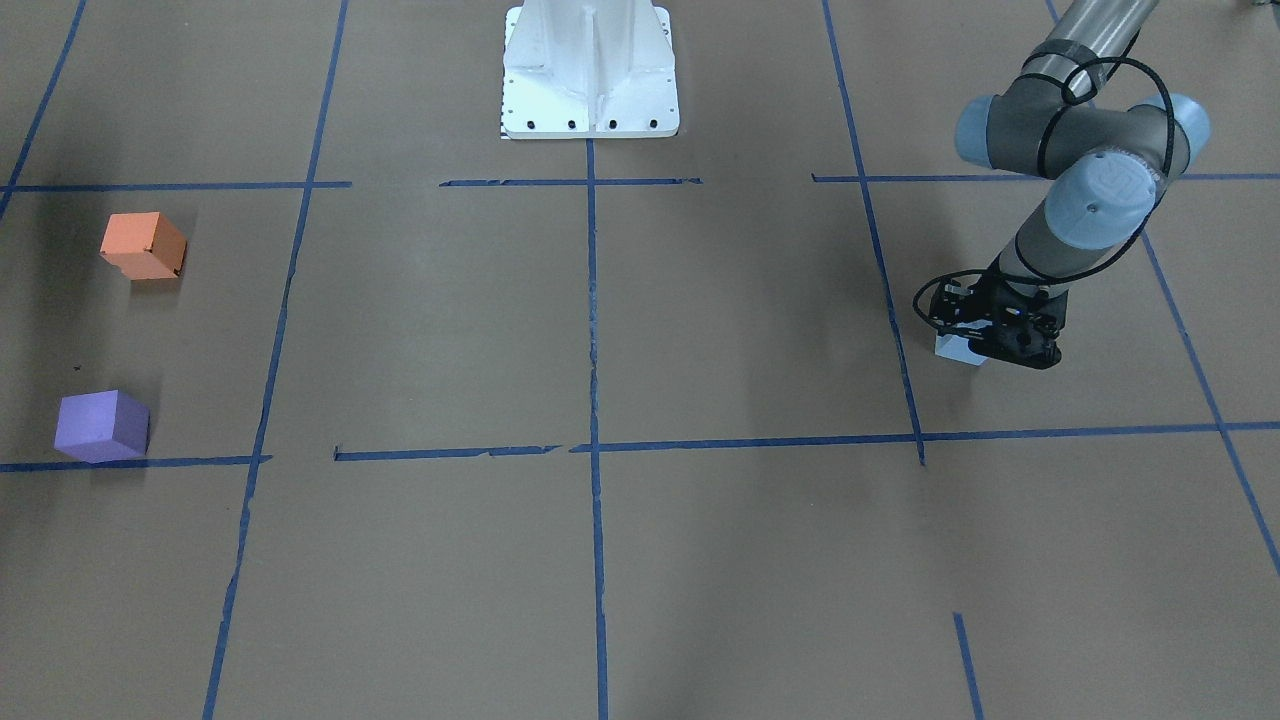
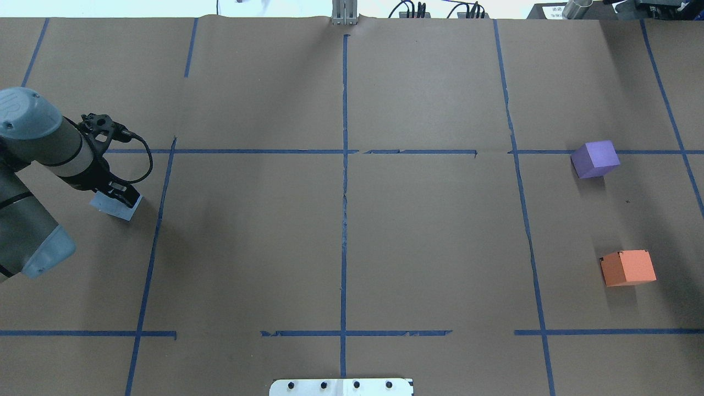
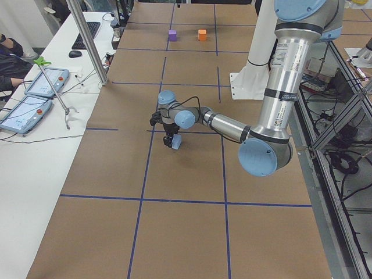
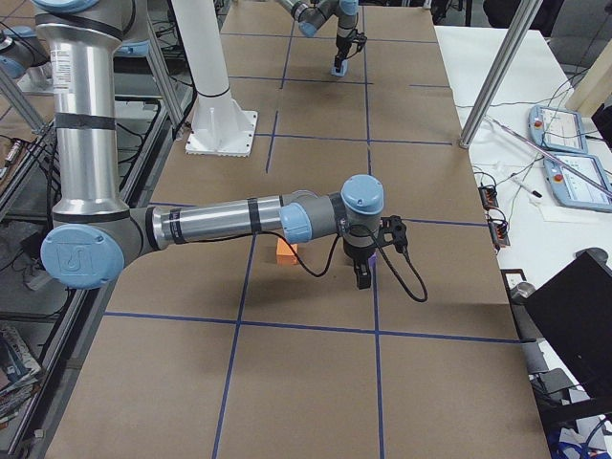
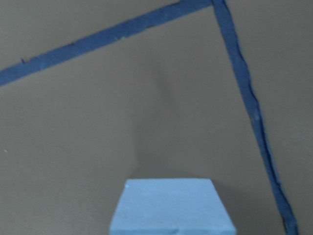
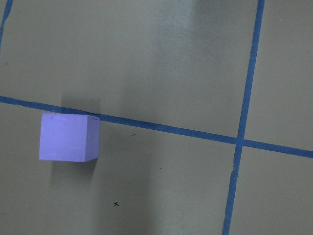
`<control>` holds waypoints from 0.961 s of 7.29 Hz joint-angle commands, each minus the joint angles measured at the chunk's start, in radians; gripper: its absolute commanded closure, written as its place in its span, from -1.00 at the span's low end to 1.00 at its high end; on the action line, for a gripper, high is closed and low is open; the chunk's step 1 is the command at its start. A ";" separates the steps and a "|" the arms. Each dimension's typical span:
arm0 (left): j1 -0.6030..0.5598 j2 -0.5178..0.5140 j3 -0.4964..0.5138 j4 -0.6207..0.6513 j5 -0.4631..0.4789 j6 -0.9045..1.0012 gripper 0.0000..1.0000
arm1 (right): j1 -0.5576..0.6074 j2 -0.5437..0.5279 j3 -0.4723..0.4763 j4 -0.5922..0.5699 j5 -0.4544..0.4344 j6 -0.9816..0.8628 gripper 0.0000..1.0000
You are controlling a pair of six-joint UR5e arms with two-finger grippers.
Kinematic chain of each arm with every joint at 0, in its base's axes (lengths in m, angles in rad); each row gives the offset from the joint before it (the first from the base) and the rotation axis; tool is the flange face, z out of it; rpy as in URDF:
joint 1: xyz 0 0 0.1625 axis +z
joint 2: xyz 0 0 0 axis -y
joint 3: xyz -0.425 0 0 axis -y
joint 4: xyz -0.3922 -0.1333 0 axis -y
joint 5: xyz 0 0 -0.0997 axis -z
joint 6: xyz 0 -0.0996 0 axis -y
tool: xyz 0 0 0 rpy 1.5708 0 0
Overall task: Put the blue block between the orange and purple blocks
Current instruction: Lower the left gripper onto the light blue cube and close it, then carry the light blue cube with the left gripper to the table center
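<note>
The blue block point(image 2: 113, 207) sits at the table's left side, under my left gripper point(image 2: 122, 193). The gripper points straight down and its fingers stand on either side of the block, just starting to close on it at table height. The block also shows in the front-facing view point(image 1: 958, 348) and low in the left wrist view point(image 5: 171, 205). The purple block point(image 2: 595, 159) and the orange block point(image 2: 627, 268) lie far off at the right side, with a gap between them. My right gripper point(image 4: 363, 277) hangs near the orange block point(image 4: 286, 251) in the right side view only, and I cannot tell whether it is open or shut. The right wrist view looks down on the purple block point(image 6: 69, 137).
Blue tape lines point(image 2: 344, 151) divide the brown paper table into squares. The white robot base point(image 1: 590, 70) stands at the middle of the robot's edge. An operators' table with tablets point(image 3: 35, 93) runs along the far side.
</note>
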 commanded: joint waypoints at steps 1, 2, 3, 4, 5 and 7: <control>-0.015 -0.036 -0.028 0.010 0.012 -0.015 0.45 | 0.000 0.000 0.001 0.000 0.000 0.000 -1.00; -0.014 -0.082 -0.025 0.015 0.012 -0.117 0.44 | 0.000 0.000 0.001 0.000 0.000 0.000 -1.00; -0.008 -0.147 -0.020 0.036 0.010 -0.209 0.44 | 0.000 0.002 0.001 0.000 0.000 0.000 -1.00; 0.017 -0.247 -0.014 0.112 0.010 -0.294 0.43 | 0.000 0.000 0.001 0.000 0.000 0.000 -1.00; 0.100 -0.337 -0.010 0.175 0.012 -0.404 0.42 | 0.000 -0.002 0.001 0.000 0.000 0.000 -1.00; 0.204 -0.524 0.085 0.184 0.058 -0.648 0.37 | 0.000 -0.005 -0.002 0.000 -0.001 0.000 -1.00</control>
